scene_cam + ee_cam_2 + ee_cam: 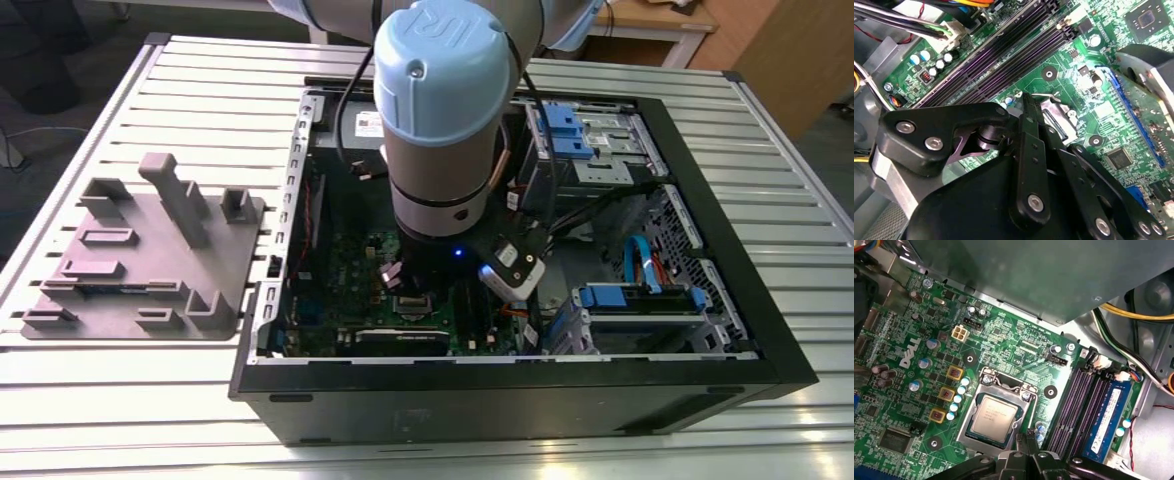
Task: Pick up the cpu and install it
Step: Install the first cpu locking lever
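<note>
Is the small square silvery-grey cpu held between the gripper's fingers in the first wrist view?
No, the small square silvery-grey cpu lies flat in its socket on the green motherboard, and the black gripper sits beside its edge.

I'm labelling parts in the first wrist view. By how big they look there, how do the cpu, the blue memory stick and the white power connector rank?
Largest to smallest:
1. cpu
2. blue memory stick, long but narrow, so close to the cpu
3. white power connector
</note>
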You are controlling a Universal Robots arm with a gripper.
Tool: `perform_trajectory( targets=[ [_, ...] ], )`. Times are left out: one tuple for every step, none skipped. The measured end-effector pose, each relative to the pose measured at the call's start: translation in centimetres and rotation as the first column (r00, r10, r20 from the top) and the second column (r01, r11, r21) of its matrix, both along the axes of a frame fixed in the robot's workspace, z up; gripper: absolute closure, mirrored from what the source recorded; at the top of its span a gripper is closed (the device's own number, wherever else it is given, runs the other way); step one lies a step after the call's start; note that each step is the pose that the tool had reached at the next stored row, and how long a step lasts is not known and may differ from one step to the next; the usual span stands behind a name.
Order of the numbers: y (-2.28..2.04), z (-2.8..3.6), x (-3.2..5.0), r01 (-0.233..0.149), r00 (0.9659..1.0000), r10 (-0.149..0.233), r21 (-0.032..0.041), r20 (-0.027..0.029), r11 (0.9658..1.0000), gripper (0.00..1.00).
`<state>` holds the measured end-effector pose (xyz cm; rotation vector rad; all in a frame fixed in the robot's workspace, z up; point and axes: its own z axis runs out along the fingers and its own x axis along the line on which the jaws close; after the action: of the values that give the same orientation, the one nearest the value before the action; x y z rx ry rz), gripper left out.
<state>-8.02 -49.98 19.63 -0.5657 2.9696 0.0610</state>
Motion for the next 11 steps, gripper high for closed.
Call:
perform_trajectory(
  targets=[
    [-0.03,-0.1,-0.01,0.0,1.0,0.0,0.0,0.0,1.0,0.89],
    [-0.06,-0.19,0.0,0.0,1.0,0.0,0.0001,0.0,1.0,0.89],
    [-0.11,-0.25,0.0,0.0,1.0,0.0,0.0001,0.0001,1.0,0.89],
    [-0.15,-0.3,0.0,0.0,1.0,0.0,0.0003,0.0002,1.0,0.89],
    [-0.22,-0.32,0.0,0.0,1.0,0.0,0.0003,0.0002,1.0,0.89],
    [-0.3,-0.32,0.0,0.0,1.0,0.0,0.0002,0.0002,1.0,0.89],
    [-0.37,-0.33,0.0,0.0,1.0,0.0,0.0001,0.0002,1.0,0.89],
    [-0.43,-0.33,0.0,0.0,1.0,0.0,0.0001,0.0002,1.0,0.89],
    [-0.48,-0.34,0.0,0.0,1.0,0.0,0.0002,0.0002,1.0,0.89],
    [-0.52,-0.35,0.0,0.0,1.0,0.0,0.0002,0.0001,1.0,0.89],
    [-0.57,-0.36,0.0,0.0,1.0,0.0,0.0001,0.0001,1.0,0.89]
  ],
)
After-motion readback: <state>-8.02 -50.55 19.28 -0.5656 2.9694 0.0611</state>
